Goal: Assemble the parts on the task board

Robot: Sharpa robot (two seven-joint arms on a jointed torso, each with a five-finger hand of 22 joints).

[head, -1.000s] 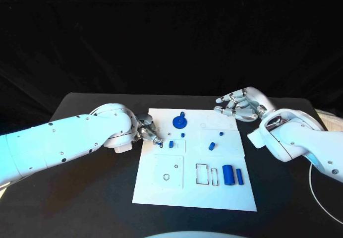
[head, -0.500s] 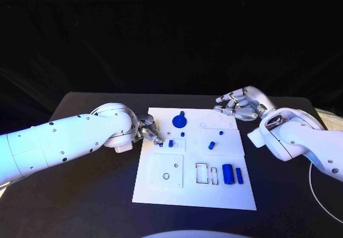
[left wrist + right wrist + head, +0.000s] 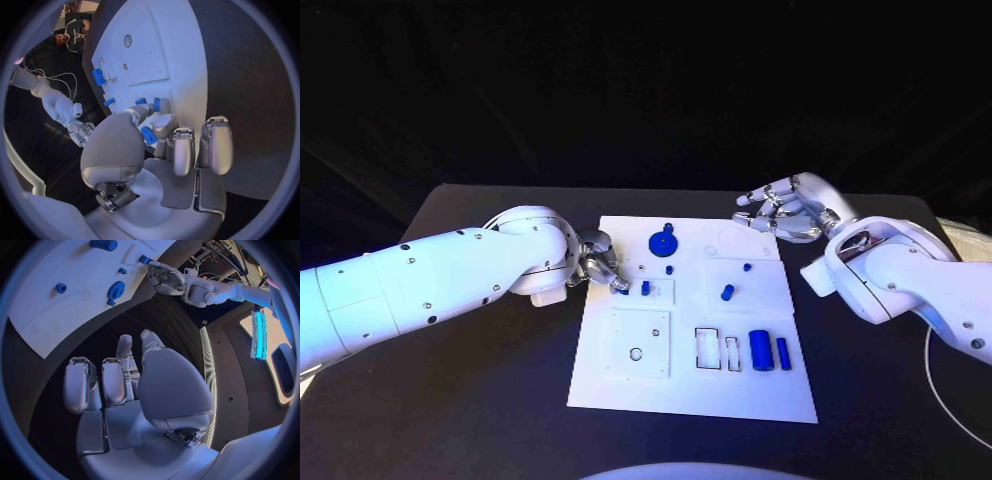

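The white task board [image 3: 687, 385] lies in the middle of the black table. My left hand [image 3: 600, 264] rests over the board's left edge and pinches a small blue part [image 3: 148, 135] between thumb and a finger, close to two short blue pegs [image 3: 156, 104] standing in the board. A blue gear [image 3: 662, 243], an oblong blue piece [image 3: 727, 293], a blue cylinder [image 3: 760, 350] and a blue bar [image 3: 783, 354] sit on the board. My right hand [image 3: 785, 212] hovers by the far right corner, fingers loosely apart and holding nothing.
Rectangular cut-outs [image 3: 715, 351] and a square panel with a small hole [image 3: 638, 345] mark the board's near half. Black table [image 3: 473, 400] lies open on both sides of the board. The right wrist view shows the gear [image 3: 116, 290] and my left hand [image 3: 165, 277] beyond it.
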